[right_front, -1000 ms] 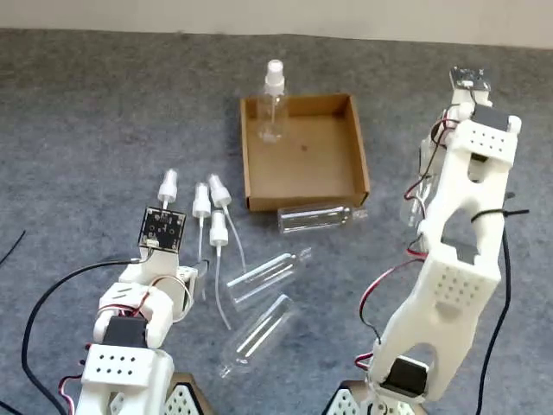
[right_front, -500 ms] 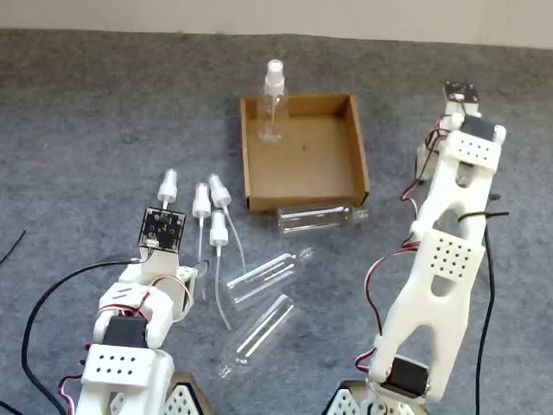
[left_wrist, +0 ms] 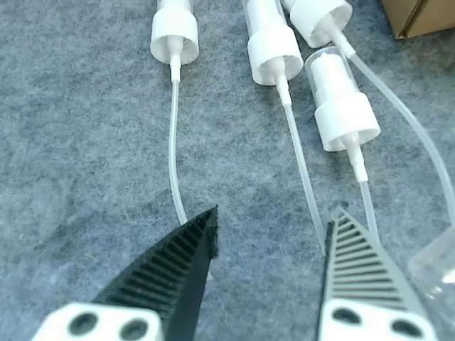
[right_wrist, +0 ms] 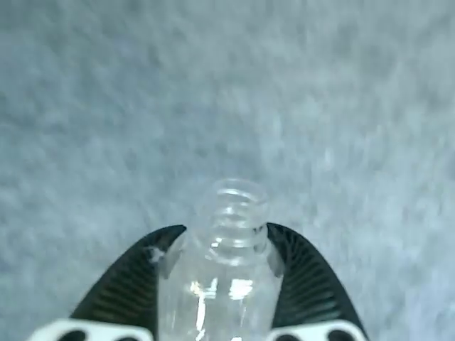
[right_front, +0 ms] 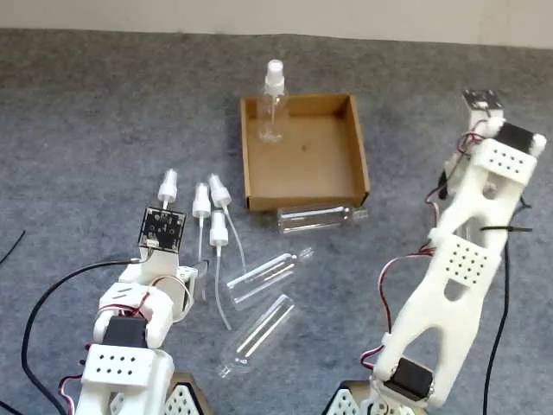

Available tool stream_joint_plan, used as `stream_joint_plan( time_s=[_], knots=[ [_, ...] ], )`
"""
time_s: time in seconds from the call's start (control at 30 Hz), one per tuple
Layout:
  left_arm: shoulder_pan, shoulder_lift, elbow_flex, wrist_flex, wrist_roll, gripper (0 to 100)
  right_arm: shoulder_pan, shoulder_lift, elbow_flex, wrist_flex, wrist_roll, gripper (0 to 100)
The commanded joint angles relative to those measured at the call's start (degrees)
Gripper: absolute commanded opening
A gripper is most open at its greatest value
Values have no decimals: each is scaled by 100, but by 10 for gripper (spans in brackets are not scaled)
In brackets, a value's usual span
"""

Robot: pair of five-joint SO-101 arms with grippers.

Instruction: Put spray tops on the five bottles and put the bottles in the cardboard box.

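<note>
Matt, fuzzy grey cloth (right_front: 86,130) covers the table. The cardboard box (right_front: 360,156) is dull brown paperboard. The uncapped bottle (right_wrist: 229,277) is clear, glossy plastic, clamped between the right gripper (right_wrist: 227,231)'s black ribbed plastic fingers (right_wrist: 142,277). Spray tops (left_wrist: 174,28) are smooth white plastic with translucent tubes (left_wrist: 173,142). The left gripper (left_wrist: 274,227) has two black ribbed fingers, one shining grey in the light. The arms (right_front: 458,259) are matt white plastic.

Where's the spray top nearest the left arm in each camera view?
High view: spray top, lowest of four.
Left wrist view: spray top, ahead of the left gripper.
Right wrist view: faces a bottle in the right gripper.
Shared landmark: cardboard box corner.
</note>
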Motion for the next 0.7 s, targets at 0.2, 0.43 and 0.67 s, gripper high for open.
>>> stream_joint_plan(
  time_s=[0.2,0.43,0.67],
  knots=[
    [-57,-48,145,26,44,221,101,-3767,5138,-444,897,7],
    [-57,-48,145,26,44,221,84,-6396,10264,-4251,1152,9],
    [-57,-48,145,26,44,221,-119,-7116,11890,-5156,1134,134]
  ],
)
